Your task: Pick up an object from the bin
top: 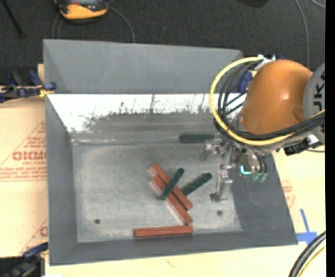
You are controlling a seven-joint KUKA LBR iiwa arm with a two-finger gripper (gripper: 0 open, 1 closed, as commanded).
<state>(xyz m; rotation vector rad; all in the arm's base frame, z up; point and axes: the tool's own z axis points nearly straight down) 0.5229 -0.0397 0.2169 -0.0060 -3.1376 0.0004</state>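
Note:
My gripper (220, 186) hangs over the right part of the bin floor, its fingers pointing down and slightly apart with nothing between them. Just left of it lies a dark green stick (196, 183), set at a slant. A second dark green stick (172, 183) crosses over two reddish-brown bars (166, 190) that lie side by side on a diagonal near the middle. Another dark green stick (197, 137) rests against the back wall, behind the gripper.
A long reddish-brown bar (163, 231) lies flat along the front wall. The arm's orange cover and looped cables hang over the bin's right side. The left half of the floor is bare metal.

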